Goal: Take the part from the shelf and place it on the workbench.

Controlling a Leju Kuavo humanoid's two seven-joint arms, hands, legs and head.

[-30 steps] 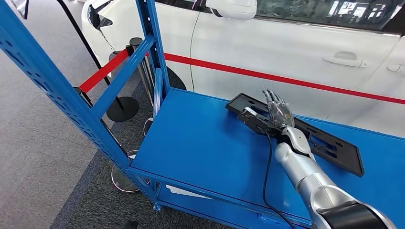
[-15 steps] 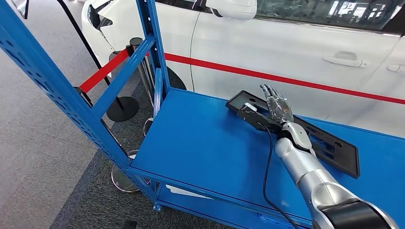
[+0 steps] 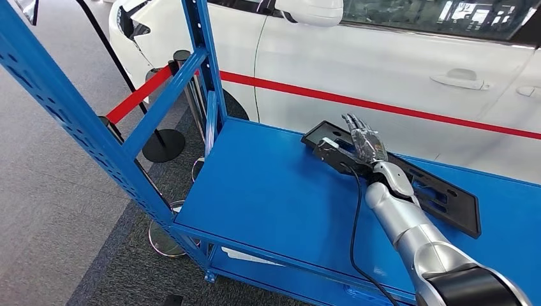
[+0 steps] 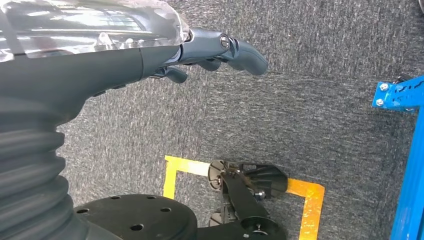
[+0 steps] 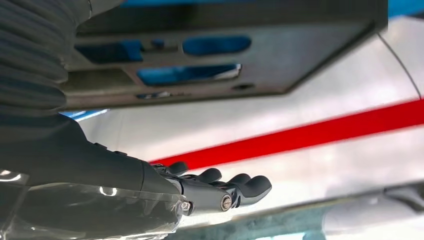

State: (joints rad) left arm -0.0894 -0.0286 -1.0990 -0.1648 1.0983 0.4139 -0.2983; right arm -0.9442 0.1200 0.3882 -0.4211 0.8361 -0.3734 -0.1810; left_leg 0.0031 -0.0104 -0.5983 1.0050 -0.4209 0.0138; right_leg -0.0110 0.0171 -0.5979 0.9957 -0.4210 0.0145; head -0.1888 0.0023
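The black part [image 3: 408, 178], a long flat panel with cut-outs, is seen lying on the blue shelf [image 3: 268, 191] towards its far right, and its middle is hidden in the head view by the right hand [image 3: 363, 143], which is held over it with fingers [image 3: 353, 122] stretched out and apart, nothing being gripped; whether the palm touches the part cannot be told. In the right wrist view the part [image 5: 280, 55] is blurred and cut off at the edge. The left hand [image 4: 150, 55] is seen over grey carpet [image 4: 310, 100] with fingers [image 4: 245, 52] curled loosely and nothing held, beside a blue shelf frame partly cut off.
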